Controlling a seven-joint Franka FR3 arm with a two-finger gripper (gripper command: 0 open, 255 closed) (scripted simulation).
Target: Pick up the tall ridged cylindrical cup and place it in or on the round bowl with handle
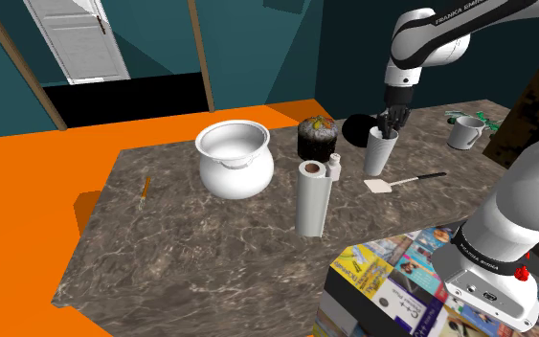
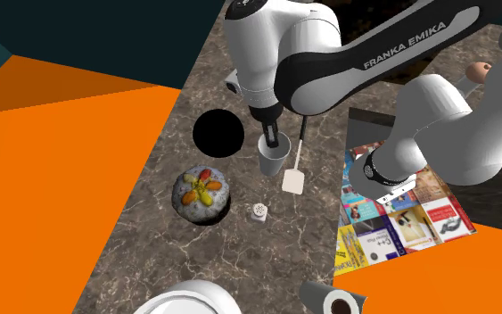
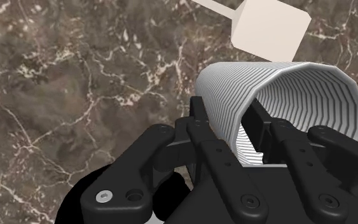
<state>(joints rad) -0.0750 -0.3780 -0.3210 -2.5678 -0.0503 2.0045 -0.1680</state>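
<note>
The tall ridged white cup (image 1: 380, 155) stands upright on the marble table, to the shoulder view's right of the round white bowl (image 1: 234, 178). My black gripper (image 1: 389, 123) comes down onto the cup's rim from above. In the wrist view one finger (image 3: 199, 118) is outside the ridged cup (image 3: 292, 79) and the other is inside it, and its wall is between them, not yet pinched. In the second exterior view the gripper (image 2: 272, 141) dips into the cup (image 2: 274, 162), and the bowl's rim (image 2: 191, 294) shows at the bottom edge.
Between cup and bowl stand a paper towel roll (image 1: 311, 198), a small shaker (image 1: 334, 165) and a dark fruit-topped cake (image 1: 317, 139). A black disc (image 1: 357, 126) lies behind the cup and a spatula (image 1: 406, 180) beside it. A mug (image 1: 466, 132) stands far right. Books (image 1: 392, 278) lie near the stand.
</note>
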